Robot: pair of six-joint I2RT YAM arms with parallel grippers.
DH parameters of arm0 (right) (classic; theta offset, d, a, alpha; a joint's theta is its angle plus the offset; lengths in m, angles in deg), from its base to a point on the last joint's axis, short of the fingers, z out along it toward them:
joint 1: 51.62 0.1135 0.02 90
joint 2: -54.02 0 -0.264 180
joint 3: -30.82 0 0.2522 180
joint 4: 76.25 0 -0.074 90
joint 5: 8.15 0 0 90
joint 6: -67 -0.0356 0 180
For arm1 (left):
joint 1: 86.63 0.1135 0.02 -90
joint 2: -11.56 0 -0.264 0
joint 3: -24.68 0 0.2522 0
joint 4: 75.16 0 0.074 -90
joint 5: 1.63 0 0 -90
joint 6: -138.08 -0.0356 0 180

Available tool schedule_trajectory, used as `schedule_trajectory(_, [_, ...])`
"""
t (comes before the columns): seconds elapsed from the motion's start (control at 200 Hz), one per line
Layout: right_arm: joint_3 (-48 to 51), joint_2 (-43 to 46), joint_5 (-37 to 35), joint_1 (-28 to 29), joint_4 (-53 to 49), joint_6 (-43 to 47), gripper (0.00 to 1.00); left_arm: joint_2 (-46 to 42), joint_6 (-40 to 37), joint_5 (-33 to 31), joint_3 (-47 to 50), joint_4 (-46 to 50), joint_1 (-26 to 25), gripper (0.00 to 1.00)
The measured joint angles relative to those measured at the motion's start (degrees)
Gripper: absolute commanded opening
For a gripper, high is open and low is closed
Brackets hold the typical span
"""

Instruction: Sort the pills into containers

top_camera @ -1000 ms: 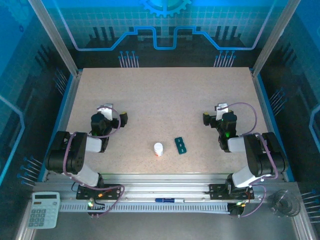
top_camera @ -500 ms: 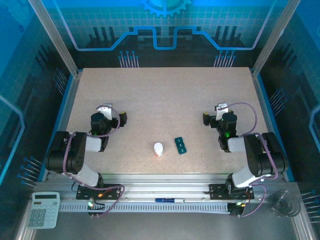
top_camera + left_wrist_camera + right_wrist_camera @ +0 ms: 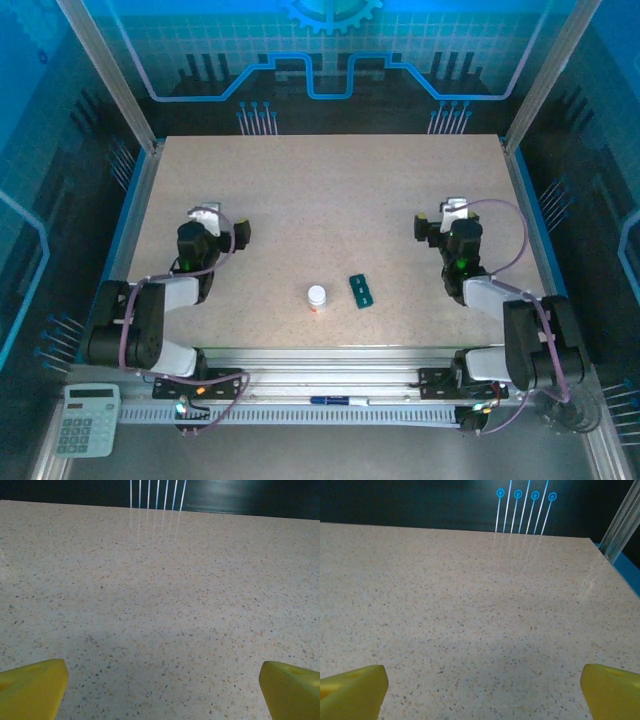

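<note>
The containers, a small teal-green pill box [image 3: 362,290], lie flat near the table's front middle. Just left of them stands a small white bottle [image 3: 317,298] with a reddish base. No loose pills can be made out. My left gripper [image 3: 216,226] hovers low over the left of the table, far from the box, and is open. Its yellow fingertips [image 3: 32,687] are wide apart over bare speckled surface. My right gripper [image 3: 441,222] stands open on the right side, its yellow fingertips [image 3: 352,690] also spread with nothing between them.
The speckled table [image 3: 330,190] is ringed by aluminium posts and blue walls. In front of the rail lie a calculator [image 3: 87,420], a pen [image 3: 335,401] and a clear glass cup [image 3: 568,405].
Both arms have stretched a little farther from their bases. The left gripper rose slightly, the right moved slightly right and away. The box and bottle have not moved.
</note>
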Motion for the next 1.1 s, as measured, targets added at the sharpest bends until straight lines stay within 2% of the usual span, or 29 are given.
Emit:
schedule_trajectory(0.17, [-6.01, 5.46, 0.00, -1.29, -11.61, -11.13, 1.00, -3.87, 2.38, -0.79, -3.17, 8.57, 0.00, 0.99])
schedule_trajectory(0.295, [-8.28, 7.82, 5.31, -3.15, -17.22, -16.48, 1.00, -6.43, 4.87, -1.20, -6.73, 16.09, 0.00, 0.99])
schedule_trajectory(0.535, [-12.00, 8.04, 17.66, -1.42, -28.61, -20.33, 1.00, -8.15, 12.85, -0.94, -15.89, 30.12, -0.22, 0.99])
schedule_trajectory(0.63, [-13.99, 7.98, 19.78, 3.72, -33.03, -19.47, 0.99, -8.15, 15.47, -0.70, -17.64, 33.70, -0.85, 0.99])
schedule_trajectory(0.775, [-15.23, 7.98, 19.85, 15.91, -38.25, -15.76, 0.99, -8.02, 18.88, -0.24, -18.03, 37.83, -2.38, 0.99])
schedule_trajectory(0.971, [-15.06, 7.98, 14.91, 31.34, -43.50, -10.99, 0.99, -5.99, 21.73, 0.28, -19.76, 42.07, -4.26, 0.99])
schedule_trajectory(1.101, [-13.57, 7.98, 10.51, 39.54, -43.87, -8.55, 1.00, -5.42, 23.10, 0.59, -20.63, 43.30, -5.44, 0.99])
